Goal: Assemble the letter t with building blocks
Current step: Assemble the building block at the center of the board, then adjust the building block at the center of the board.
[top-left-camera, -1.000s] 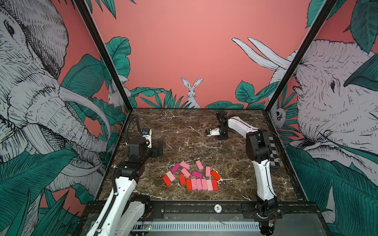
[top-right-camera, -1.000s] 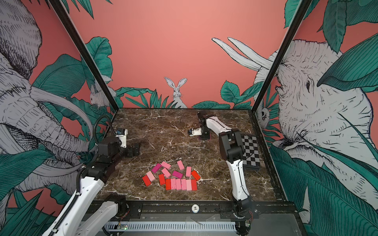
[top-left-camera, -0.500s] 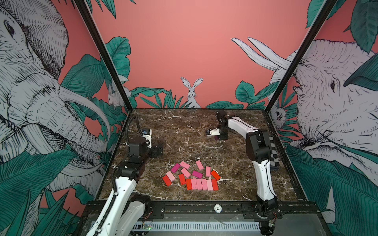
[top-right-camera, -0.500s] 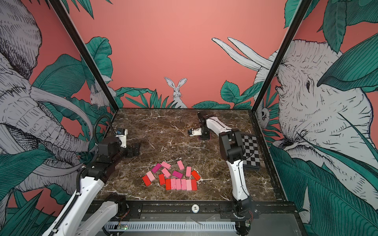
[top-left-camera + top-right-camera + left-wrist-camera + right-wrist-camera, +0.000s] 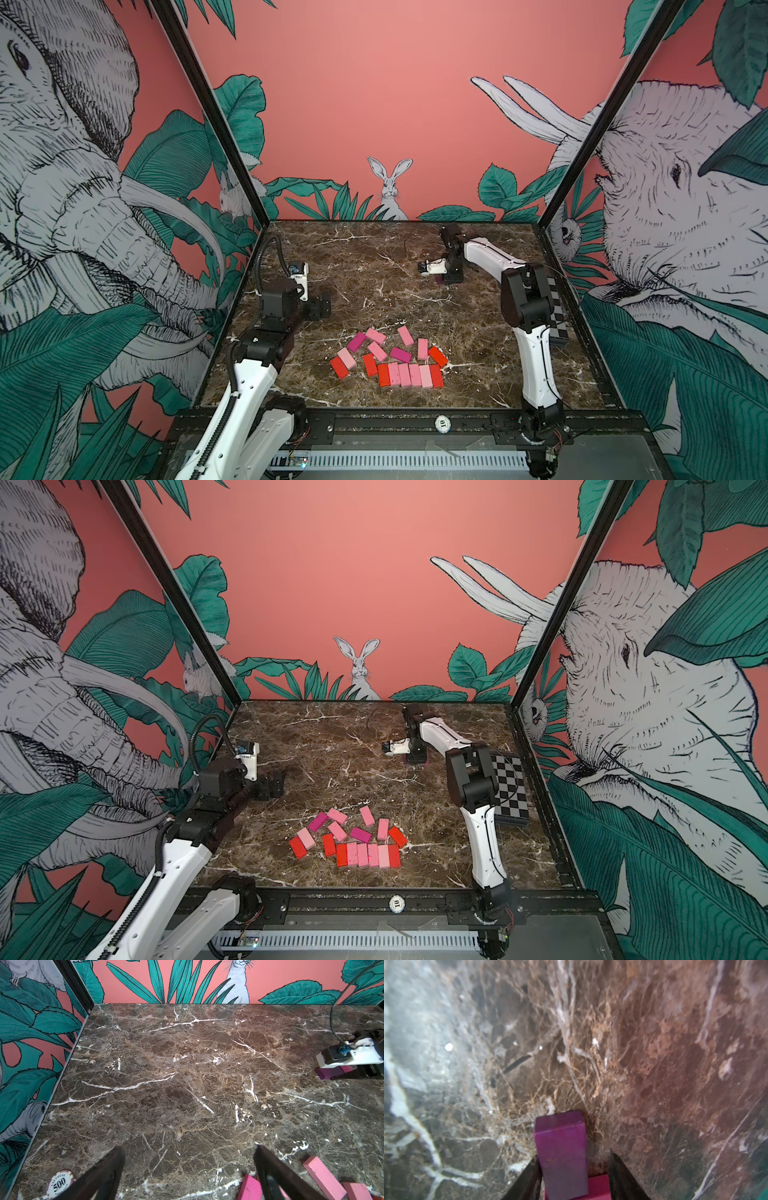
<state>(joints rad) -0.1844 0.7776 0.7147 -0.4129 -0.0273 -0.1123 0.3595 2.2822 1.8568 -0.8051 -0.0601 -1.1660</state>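
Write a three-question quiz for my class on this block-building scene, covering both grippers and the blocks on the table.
1. True or false: the left gripper is holding a block.
2. Pick one: the block lying between the jaws of the right gripper is A red, B dark purple, C pale pink.
3. Fill in: the tidy side-by-side row of blocks near the front edge of the table holds ___ blocks.

Key: 1 false, its jaws stand wide apart with nothing between them. 2 B. 3 six.
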